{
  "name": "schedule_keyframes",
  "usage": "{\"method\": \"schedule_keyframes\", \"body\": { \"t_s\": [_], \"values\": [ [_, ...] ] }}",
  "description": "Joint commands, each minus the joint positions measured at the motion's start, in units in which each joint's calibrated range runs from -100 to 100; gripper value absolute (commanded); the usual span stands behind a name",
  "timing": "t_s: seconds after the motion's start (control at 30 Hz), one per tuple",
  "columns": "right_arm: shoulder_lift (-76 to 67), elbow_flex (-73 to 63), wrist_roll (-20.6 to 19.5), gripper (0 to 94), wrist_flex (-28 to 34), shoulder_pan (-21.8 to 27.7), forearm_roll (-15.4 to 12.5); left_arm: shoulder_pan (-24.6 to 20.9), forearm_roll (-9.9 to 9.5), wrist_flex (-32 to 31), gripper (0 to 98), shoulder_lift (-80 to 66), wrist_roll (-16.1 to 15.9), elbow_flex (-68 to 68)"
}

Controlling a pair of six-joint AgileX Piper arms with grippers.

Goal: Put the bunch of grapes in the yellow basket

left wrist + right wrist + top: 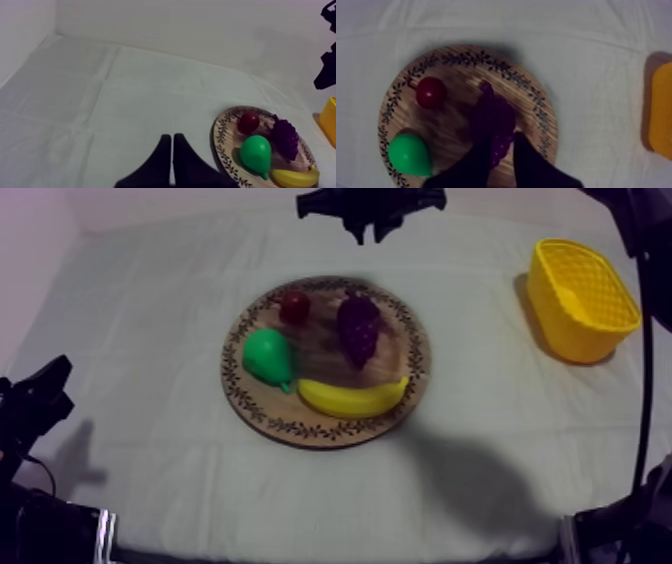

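A dark purple, knobbly bunch of grapes (358,328) lies on the round patterned-rim wooden board (265,416). Right jaws hang released above it; left jaws clenched empty.

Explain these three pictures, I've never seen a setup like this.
It is a robot with two arms, one at each side of a cloth-covered table. One picture looks down from above; the other two come from cameras on each arm's wrist. On the table lies a round wooden board with a patterned rim, carrying a purple bunch of grapes, a green pear, a yellow banana and a small red fruit. A yellow basket stands at the right arm's side. The right arm hangs over the grapes, jaws open; the left arm rests, jaws shut. Nothing is held.
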Motion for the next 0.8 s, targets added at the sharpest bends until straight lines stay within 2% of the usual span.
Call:
{"method": "schedule_keyframes", "body": {
  "t_s": [0.0,0.1,0.27,0.47,0.77],
  "values": [
    [0.02,0.94,0.55,37.5,-1.1,0.33,-0.76,-0.02,0.01,0.0,0.1,0.0,0.01,-0.02],
    [-0.07,2.51,1.62,54.6,-2.92,0.76,-1.62,-0.02,0.01,0.0,0.1,0.0,0.01,-0.02],
    [-0.51,4.66,3.16,71.3,-5.56,1.34,-2.81,-0.02,0.01,0.0,0.1,0.0,0.01,-0.02],
    [-0.9,6.51,3.26,76.2,-8.67,1.87,-3.43,-0.02,0.01,0.0,0.1,0.0,0.01,-0.02],
    [0.11,9.27,0.14,76.6,-12.64,1.39,-4.48,-0.02,0.01,0.0,0.1,0.0,0.01,-0.02]
  ]
}}
